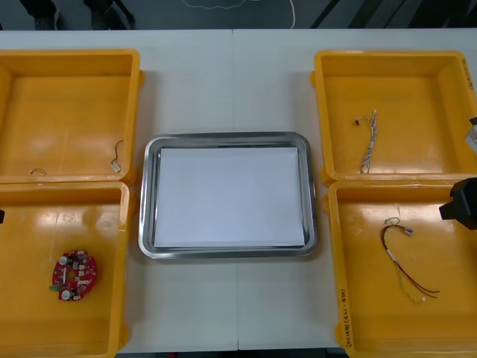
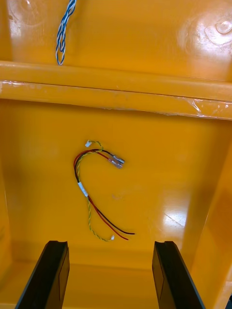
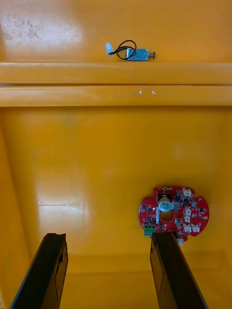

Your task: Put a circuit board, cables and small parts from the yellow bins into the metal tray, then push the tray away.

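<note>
A round red circuit board (image 1: pixel 74 274) lies in the near left yellow bin (image 1: pixel 22 298). In the left wrist view my left gripper (image 3: pixel 108 236) hangs open above that bin's floor, and the circuit board (image 3: pixel 175 215) lies just past its right finger (image 3: pixel 169 270). A red and yellow cable (image 1: pixel 406 261) lies in the near right yellow bin (image 1: pixel 447 313). My right gripper (image 2: pixel 110 244) stands open over it, the cable (image 2: pixel 94 193) a little beyond the fingertips. The metal tray (image 1: pixel 227 142), white inside, sits between the bins with nothing in it.
The far right bin (image 1: pixel 417 82) holds a twisted blue and white cable (image 1: pixel 367 142). In the far left bin (image 1: pixel 59 104) lies a small metal part (image 1: pixel 118 165) with a black cable (image 3: pixel 126 46). My right arm (image 1: pixel 463 201) shows at the table's right edge.
</note>
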{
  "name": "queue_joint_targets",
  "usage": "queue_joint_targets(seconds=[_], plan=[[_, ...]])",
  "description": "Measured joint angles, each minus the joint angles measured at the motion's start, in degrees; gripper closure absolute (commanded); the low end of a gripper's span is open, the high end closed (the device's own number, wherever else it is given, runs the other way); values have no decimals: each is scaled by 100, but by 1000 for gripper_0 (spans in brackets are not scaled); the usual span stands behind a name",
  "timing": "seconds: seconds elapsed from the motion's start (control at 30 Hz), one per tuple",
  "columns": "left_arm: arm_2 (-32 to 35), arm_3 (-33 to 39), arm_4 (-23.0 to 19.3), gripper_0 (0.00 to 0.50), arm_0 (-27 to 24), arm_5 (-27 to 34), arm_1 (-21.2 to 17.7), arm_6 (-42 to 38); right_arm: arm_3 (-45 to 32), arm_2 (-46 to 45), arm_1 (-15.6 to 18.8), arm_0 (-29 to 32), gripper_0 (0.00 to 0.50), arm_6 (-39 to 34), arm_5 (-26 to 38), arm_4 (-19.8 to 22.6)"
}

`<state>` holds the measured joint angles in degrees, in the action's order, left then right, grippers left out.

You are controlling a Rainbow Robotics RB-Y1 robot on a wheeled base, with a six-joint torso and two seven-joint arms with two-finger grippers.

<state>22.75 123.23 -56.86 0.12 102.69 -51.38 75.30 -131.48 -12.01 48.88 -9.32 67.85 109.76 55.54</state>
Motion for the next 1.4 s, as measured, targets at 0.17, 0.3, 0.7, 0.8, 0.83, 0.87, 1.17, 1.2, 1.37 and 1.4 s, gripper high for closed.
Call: queue_joint_targets(seconds=[0.17,0.3,0.7,0.8,0.83,0.87,1.17,1.2,1.37,1.4], plan=[[0,0,0,0,0,0,0,0,0,0,0,0,0,0,0,0],[0,0,0,0,0,0,0,0,0,0,0,0,0,0,0,0],[0,0,0,0,0,0,0,0,0,0,0,0,0,0,0,0],[0,0,0,0,0,0,0,0,0,0,0,0,0,0,0,0],[0,0,0,0,0,0,0,0,0,0,0,0,0,0,0,0],[0,0,0,0,0,0,0,0,0,0,0,0,0,0,0,0],[0,0,0,0,0,0,0,0,0,0,0,0,0,0,0,0],[0,0,0,0,0,0,0,0,0,0,0,0,0,0,0,0],[0,0,0,0,0,0,0,0,0,0,0,0,0,0,0,0],[0,0,0,0,0,0,0,0,0,0,0,0,0,0,0,0]])
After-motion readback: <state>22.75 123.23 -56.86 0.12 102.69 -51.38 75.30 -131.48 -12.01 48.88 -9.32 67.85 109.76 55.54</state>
